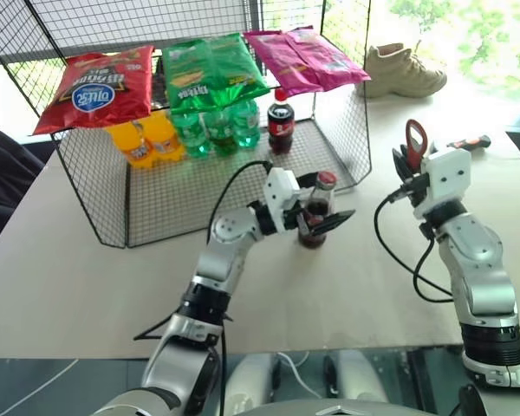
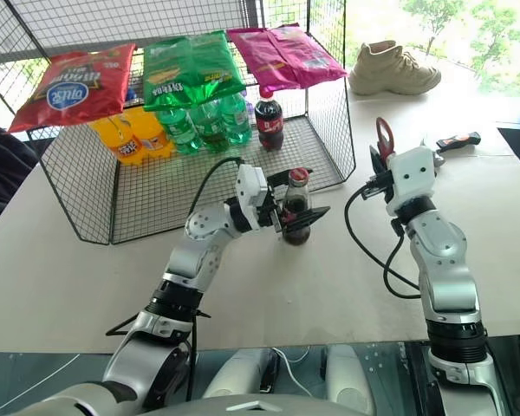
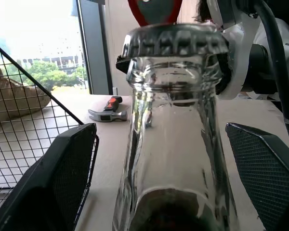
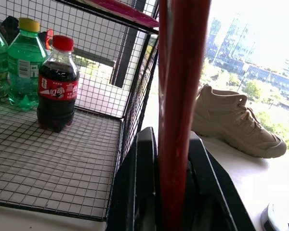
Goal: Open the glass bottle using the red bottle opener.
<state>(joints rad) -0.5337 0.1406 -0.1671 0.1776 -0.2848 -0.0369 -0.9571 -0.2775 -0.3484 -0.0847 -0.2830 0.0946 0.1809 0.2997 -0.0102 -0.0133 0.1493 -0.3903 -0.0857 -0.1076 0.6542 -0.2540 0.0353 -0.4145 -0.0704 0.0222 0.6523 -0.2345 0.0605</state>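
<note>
Left end effector [image 1: 316, 223] released, straddling the small clear-glass cola bottle [image 1: 315, 218]; regrip its body firmly before right end effector [image 1: 411, 165], clenching flat red bottle opener [image 1: 416, 138], hooks the crown cap.

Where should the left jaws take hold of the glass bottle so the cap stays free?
Grip the glass bottle low on its wider body, coming level from the robot's left as the left gripper stands now, open around it. The bottle is upright and the neck slim, so this leaves the cap clear.
</note>
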